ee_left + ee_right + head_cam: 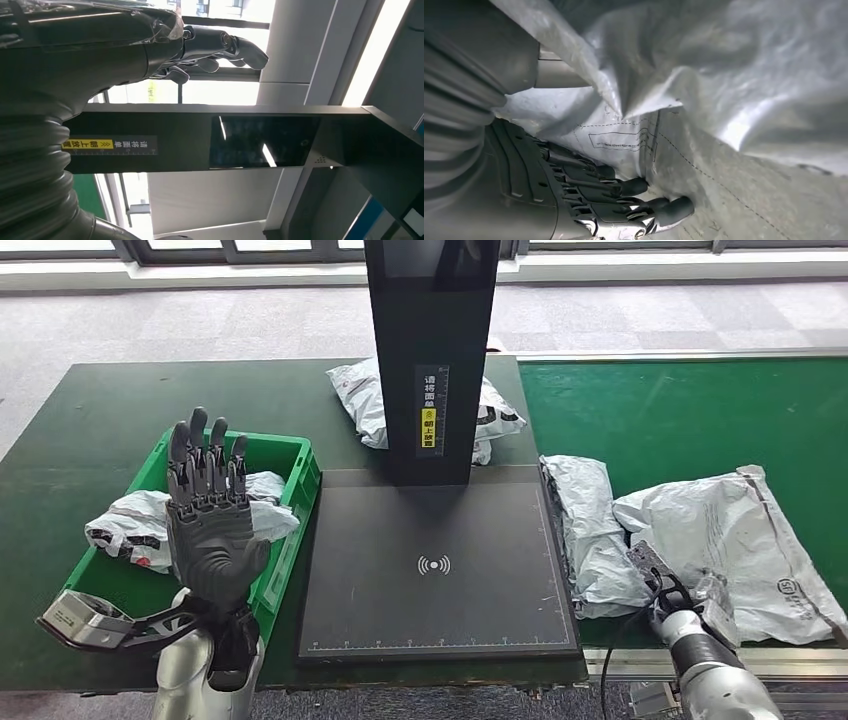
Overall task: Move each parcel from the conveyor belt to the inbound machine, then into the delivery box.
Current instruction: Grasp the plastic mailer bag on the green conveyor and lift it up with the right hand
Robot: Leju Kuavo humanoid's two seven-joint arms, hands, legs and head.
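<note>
Bare scan plate (380, 570) lies open between green bin (300, 465) at left, parcels (590, 530) at right, and black column (430, 350) at far edge.

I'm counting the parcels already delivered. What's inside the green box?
The green box holds at least one grey parcel, draped over its near-left rim. The raised left hand covers the box's middle, so anything lying behind it cannot be seen.

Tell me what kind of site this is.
Probably a parcel sorting or logistics station, maybe a test cell. Grey mailer bags lie on a green conveyor belt, beside a black scanner with a tall post, and a green crate holds another bag.
</note>
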